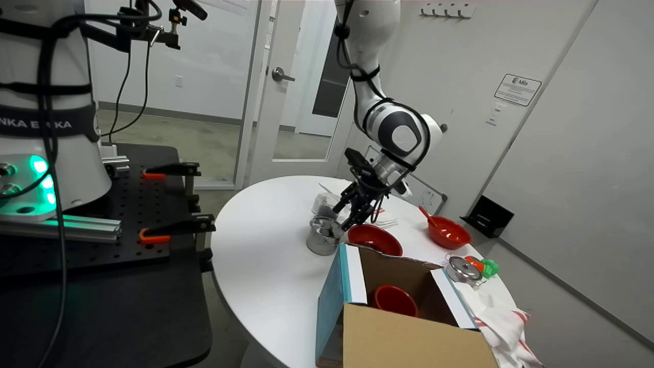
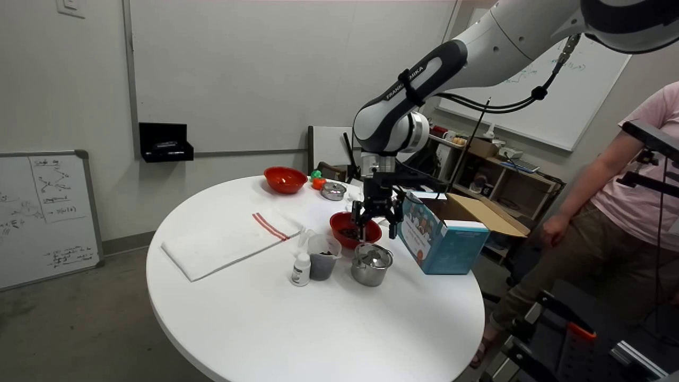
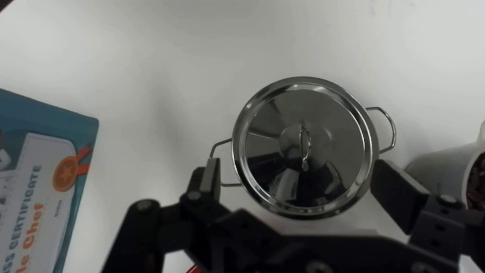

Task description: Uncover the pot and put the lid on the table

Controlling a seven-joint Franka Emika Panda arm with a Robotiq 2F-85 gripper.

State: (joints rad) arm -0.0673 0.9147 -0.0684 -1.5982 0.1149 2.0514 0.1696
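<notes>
The lid point(image 3: 291, 151) sat atop the pot point(image 2: 367, 275) on the white table point(image 2: 318, 329), uncovering not yet begun. Its loop handle point(image 3: 305, 146) ran approx. perp. to the line joining the fingertips point(image 3: 211, 175), between them laterally but slightly up-frame in wrist view. The gripper point(image 3: 297, 172) was spread wide, holding nothing; a shift twd. the loop, then a pinch across it, looked req'd.

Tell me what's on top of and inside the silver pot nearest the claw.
On top, the lid covers the silver pot fully. The inside is hidden, so I can't tell whether it holds anything.
</notes>
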